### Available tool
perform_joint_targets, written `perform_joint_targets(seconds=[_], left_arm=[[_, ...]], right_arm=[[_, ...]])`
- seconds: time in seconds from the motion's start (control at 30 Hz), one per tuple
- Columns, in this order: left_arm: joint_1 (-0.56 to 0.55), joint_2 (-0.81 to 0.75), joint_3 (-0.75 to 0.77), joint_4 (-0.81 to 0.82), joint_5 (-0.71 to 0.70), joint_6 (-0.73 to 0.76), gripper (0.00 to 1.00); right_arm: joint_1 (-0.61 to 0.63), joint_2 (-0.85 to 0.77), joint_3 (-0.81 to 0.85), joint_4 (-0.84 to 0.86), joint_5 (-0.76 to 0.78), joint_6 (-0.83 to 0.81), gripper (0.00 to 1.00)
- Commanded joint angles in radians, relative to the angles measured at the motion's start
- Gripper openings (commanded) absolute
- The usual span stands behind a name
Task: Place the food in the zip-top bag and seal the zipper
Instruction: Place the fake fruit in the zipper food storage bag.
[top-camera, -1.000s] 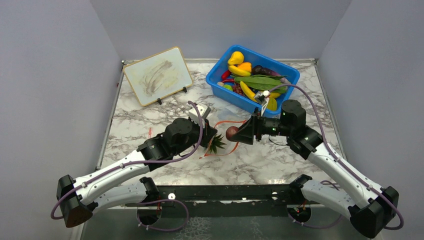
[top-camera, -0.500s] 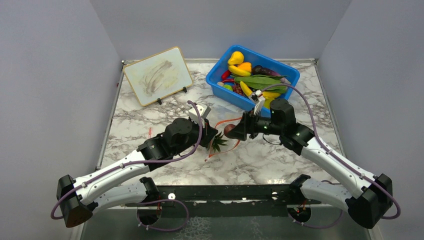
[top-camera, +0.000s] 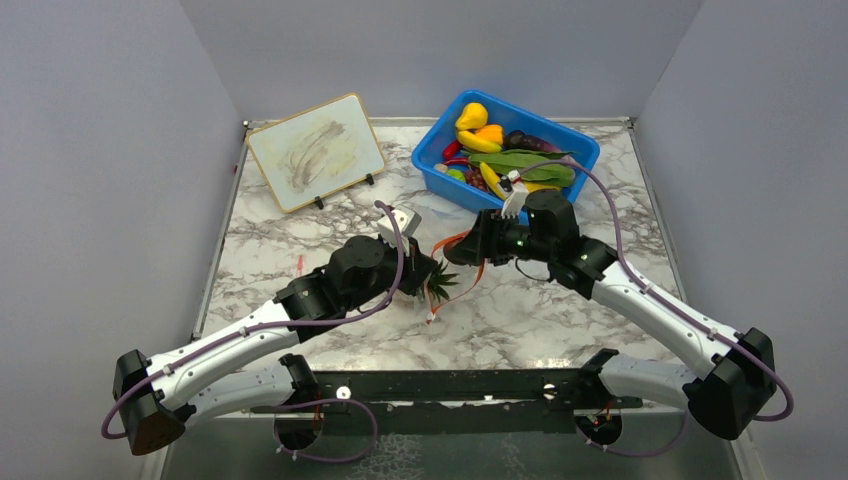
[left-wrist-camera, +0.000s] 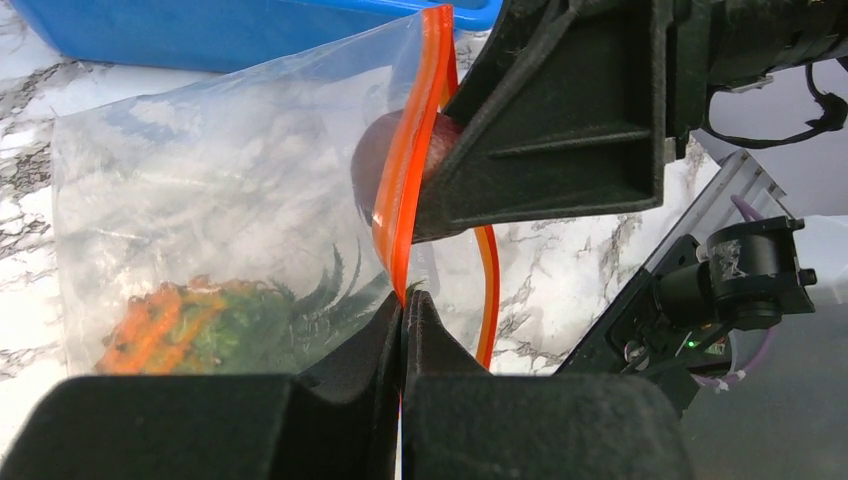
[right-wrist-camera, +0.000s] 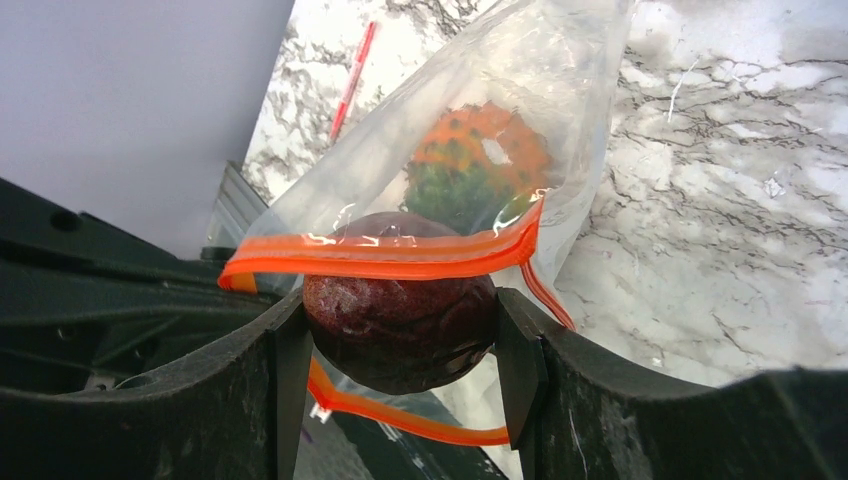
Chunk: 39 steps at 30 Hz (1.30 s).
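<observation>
Zip-top bag (left-wrist-camera: 200, 200), pineapple (right-wrist-camera: 470, 160) inside, sits mid-table (top-camera: 560, 320). Left gripper (left-wrist-camera: 402, 312) pinches its zipper (left-wrist-camera: 410, 170) tight. Right gripper (right-wrist-camera: 400, 345) clasps the dark red-brown fruit (right-wrist-camera: 400, 315) at the bag's mouth. Beyond stands the blue bin (top-camera: 430, 160) of toy food.

Robot lab booth: plain grey walls (top-camera: 110, 150) around a marble-patterned table (top-camera: 525, 322).

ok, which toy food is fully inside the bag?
The orange pineapple, deep in the bag; the dark red fruit sits at the mouth, in the right gripper's jaws.
</observation>
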Motion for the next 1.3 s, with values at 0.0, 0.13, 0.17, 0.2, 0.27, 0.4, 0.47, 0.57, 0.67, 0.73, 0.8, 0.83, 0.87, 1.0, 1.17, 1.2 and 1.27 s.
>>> perform_joint_targets(seconds=[0.0, 0.13, 0.17, 0.2, 0.27, 0.4, 0.47, 0.57, 0.67, 0.73, 0.8, 0.83, 0.87, 1.0, 1.17, 1.2, 1.27], left_arm=[[-0.001, -0.019, 0.022, 0.049, 0.026, -0.01, 0.0], [-0.001, -0.015, 0.024, 0.051, 0.027, -0.011, 0.0], [-0.001, -0.013, 0.024, 0.052, 0.026, -0.013, 0.0], [-0.001, -0.011, 0.025, 0.052, 0.026, -0.012, 0.0], [-0.001, -0.01, 0.024, 0.054, 0.024, -0.014, 0.0], [-0.001, -0.012, 0.021, 0.057, 0.02, -0.016, 0.0], [-0.001, -0.014, 0.021, 0.056, 0.016, -0.016, 0.0], [-0.001, -0.016, 0.022, 0.055, 0.007, -0.013, 0.0], [-0.001, -0.016, 0.026, 0.05, 0.001, -0.008, 0.0], [-0.001, -0.016, 0.03, 0.049, -0.003, -0.006, 0.0], [-0.001, -0.014, 0.033, 0.049, -0.005, -0.004, 0.0], [-0.001, -0.014, 0.036, 0.049, -0.006, -0.004, 0.0], [-0.001, -0.013, 0.037, 0.05, -0.006, -0.002, 0.0], [-0.001, -0.01, 0.043, 0.049, -0.011, 0.001, 0.0], [-0.002, -0.004, 0.049, 0.051, -0.014, 0.002, 0.0], [-0.001, -0.003, 0.051, 0.051, -0.014, 0.002, 0.0], [-0.001, 0.001, 0.056, 0.05, -0.015, 0.003, 0.0]], right_arm=[[0.009, 0.017, 0.045, 0.053, 0.065, 0.101, 0.6], [0.011, 0.019, 0.063, 0.06, 0.08, 0.13, 0.68], [0.011, 0.018, 0.066, 0.059, 0.082, 0.134, 0.7], [0.011, 0.015, 0.066, 0.059, 0.083, 0.137, 0.71], [0.011, 0.012, 0.067, 0.06, 0.082, 0.141, 0.72], [0.011, 0.004, 0.061, 0.067, 0.076, 0.144, 0.73], [0.011, -0.001, 0.053, 0.078, 0.067, 0.142, 0.71], [0.011, -0.011, 0.044, 0.094, 0.042, 0.131, 0.66], [0.011, -0.023, 0.044, 0.071, 0.037, 0.1, 0.6], [0.011, -0.034, 0.043, 0.044, 0.051, 0.077, 0.56], [0.011, -0.044, 0.041, 0.018, 0.057, 0.052, 0.52], [0.011, -0.049, 0.041, 0.005, 0.05, 0.035, 0.5], [0.011, -0.049, 0.043, -0.012, 0.038, 0.018, 0.5], [0.012, -0.049, 0.056, -0.087, -0.013, -0.103, 0.52], [0.016, -0.088, 0.056, -0.146, -0.056, -0.203, 0.44], [0.018, -0.103, 0.049, -0.147, -0.07, -0.207, 0.41], [0.026, -0.13, 0.033, -0.139, -0.093, -0.209, 0.33]])
